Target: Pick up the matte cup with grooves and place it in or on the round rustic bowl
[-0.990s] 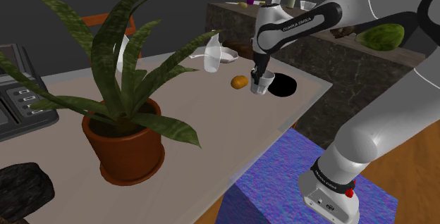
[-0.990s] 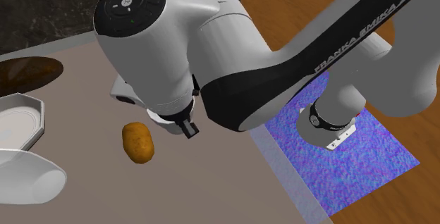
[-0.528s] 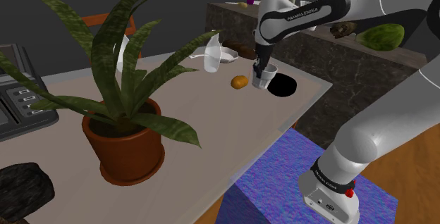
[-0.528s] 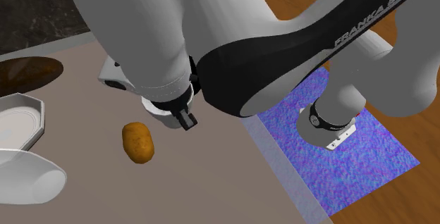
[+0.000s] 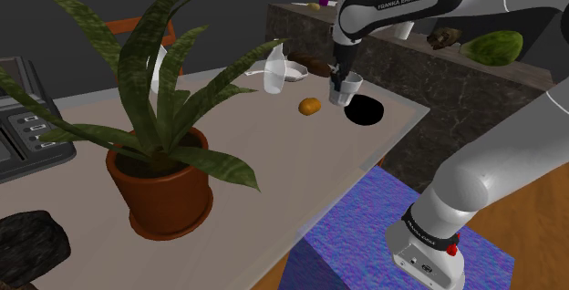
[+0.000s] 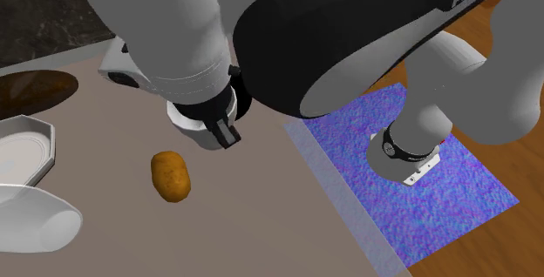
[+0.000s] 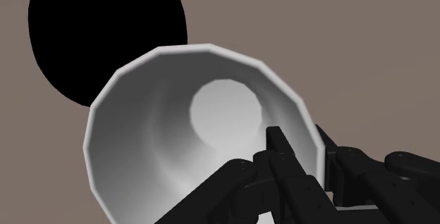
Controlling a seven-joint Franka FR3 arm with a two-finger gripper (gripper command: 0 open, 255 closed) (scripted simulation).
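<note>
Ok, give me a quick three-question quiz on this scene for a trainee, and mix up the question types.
1. True or false: the gripper is shut on the white cup.
2. Multiple choice: what colour is the round bowl drawn? A black, B white, C green.
3. Fill in: the orange-brown thing lying on the table is a ____.
Key: 1 true; 2 A; 3 potato.
</note>
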